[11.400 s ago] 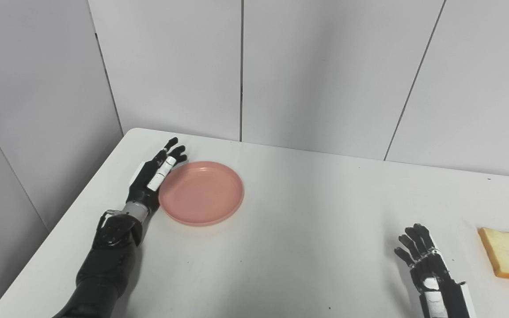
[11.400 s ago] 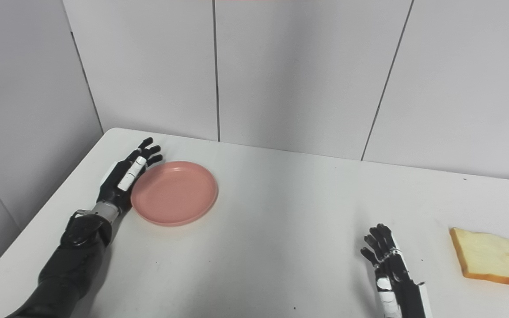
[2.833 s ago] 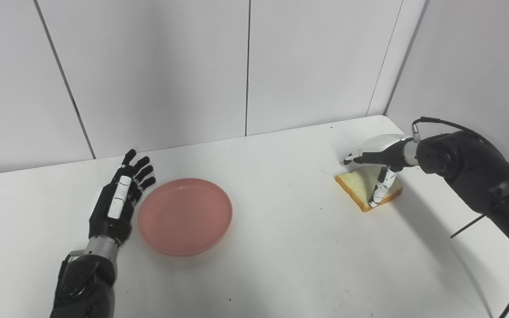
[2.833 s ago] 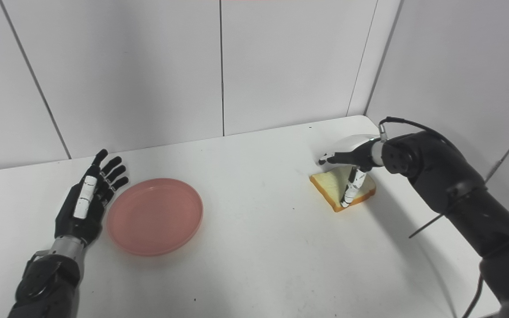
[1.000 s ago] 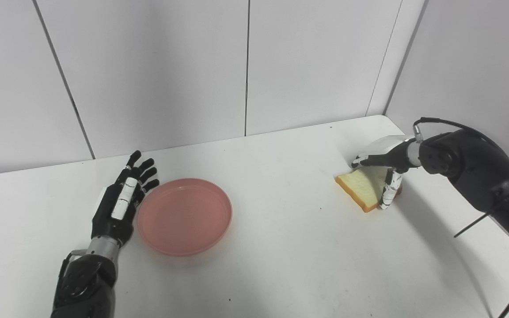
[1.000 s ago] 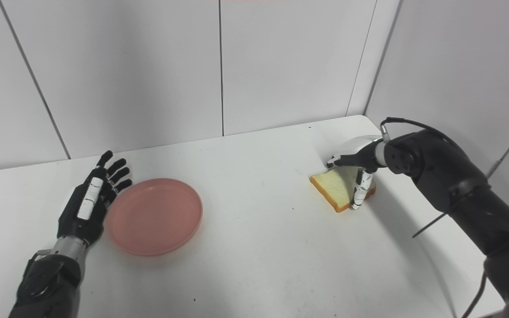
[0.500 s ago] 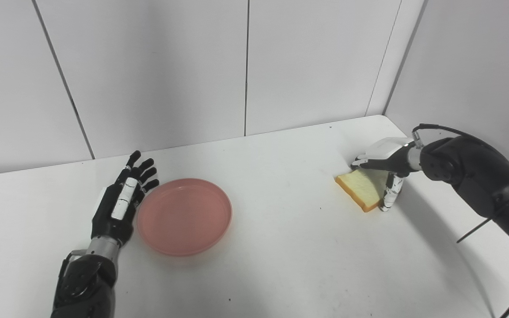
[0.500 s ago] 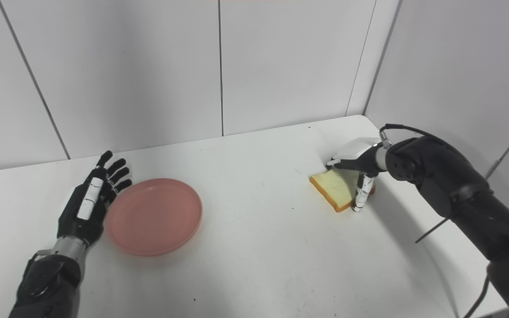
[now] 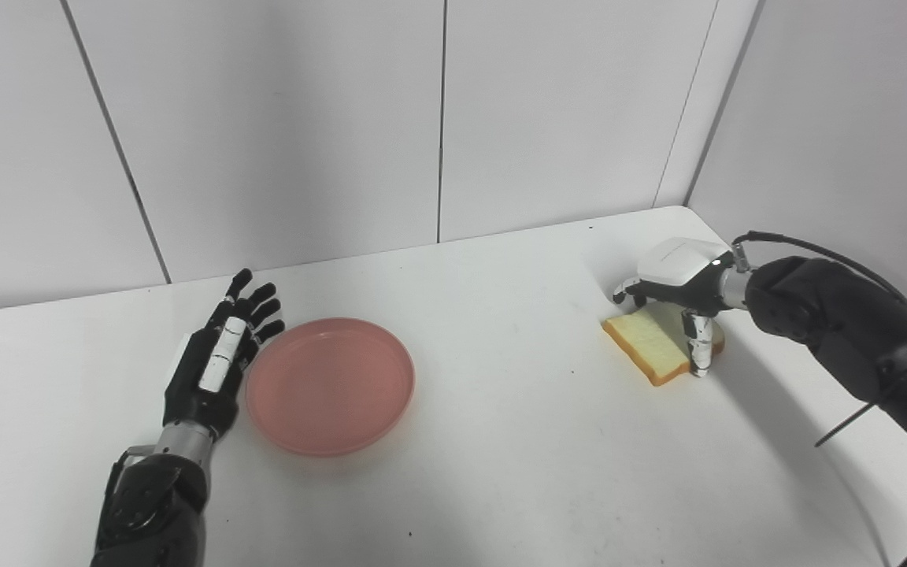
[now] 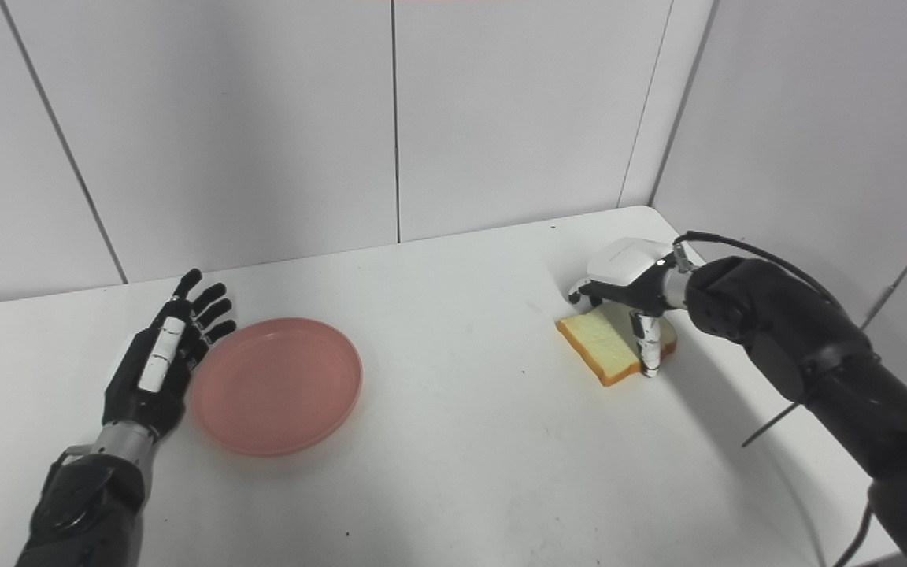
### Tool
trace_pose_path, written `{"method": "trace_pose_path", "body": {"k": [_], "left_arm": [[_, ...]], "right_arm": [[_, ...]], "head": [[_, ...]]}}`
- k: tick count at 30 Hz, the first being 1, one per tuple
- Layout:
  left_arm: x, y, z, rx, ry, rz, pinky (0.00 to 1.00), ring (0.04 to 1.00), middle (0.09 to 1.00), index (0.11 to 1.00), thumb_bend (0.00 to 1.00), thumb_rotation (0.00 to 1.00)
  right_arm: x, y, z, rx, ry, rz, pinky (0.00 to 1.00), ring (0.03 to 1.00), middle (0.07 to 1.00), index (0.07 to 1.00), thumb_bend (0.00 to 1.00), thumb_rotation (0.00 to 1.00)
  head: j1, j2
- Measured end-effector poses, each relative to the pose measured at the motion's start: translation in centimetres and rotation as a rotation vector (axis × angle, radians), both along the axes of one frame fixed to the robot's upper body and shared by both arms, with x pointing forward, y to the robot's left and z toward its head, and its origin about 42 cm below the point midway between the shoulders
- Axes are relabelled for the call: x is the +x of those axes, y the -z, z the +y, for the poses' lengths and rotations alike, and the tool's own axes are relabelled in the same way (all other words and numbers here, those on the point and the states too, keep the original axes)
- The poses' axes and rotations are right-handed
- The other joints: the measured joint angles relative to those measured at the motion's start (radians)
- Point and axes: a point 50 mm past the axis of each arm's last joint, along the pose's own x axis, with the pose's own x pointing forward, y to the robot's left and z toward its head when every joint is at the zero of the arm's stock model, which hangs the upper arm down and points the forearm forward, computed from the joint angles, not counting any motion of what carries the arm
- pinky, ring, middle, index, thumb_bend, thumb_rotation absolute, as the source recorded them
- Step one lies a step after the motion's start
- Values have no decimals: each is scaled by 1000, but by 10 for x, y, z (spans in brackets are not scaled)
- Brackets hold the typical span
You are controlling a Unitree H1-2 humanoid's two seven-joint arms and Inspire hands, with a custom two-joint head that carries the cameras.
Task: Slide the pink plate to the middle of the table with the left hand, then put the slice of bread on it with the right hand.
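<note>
Our right robot hand (image 9: pixel 678 287) arches over the tan slice of bread (image 9: pixel 654 346) at right of frame, fingers curled but grip unclear; the round pink plate (image 9: pixel 330 385) lies far left.

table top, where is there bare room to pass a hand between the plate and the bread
The white table is bare between the round pink plate and the crusted slice of bread, and along the near edge. It is crowded at the plate's left rim, beside the left robot hand, and where the right robot hand straddles the bread.
</note>
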Motion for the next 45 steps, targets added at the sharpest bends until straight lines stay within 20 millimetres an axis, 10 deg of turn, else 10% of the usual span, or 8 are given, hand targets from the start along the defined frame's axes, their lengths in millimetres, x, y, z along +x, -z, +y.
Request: {"method": "trace_pose_path", "body": {"k": [25, 40, 45], "left_arm": [[-1, 0, 0, -1, 2, -2, 831, 896, 894, 945, 853, 709], [-2, 0, -5, 1, 3, -3, 831, 895, 888, 947, 823, 714], [-2, 0, -6, -1, -2, -1, 828, 896, 889, 947, 834, 716]], "right_arm": [[-7, -3, 15, 53, -55, 20, 427, 485, 595, 808, 857, 67], [-1, -55, 50, 70, -217, -124, 427, 499, 602, 620, 804, 113], [4, -64, 56, 42, -250, -145, 426, 491, 575, 496, 538, 140]], "head": [[8, 5], [34, 2], [43, 2]]}}
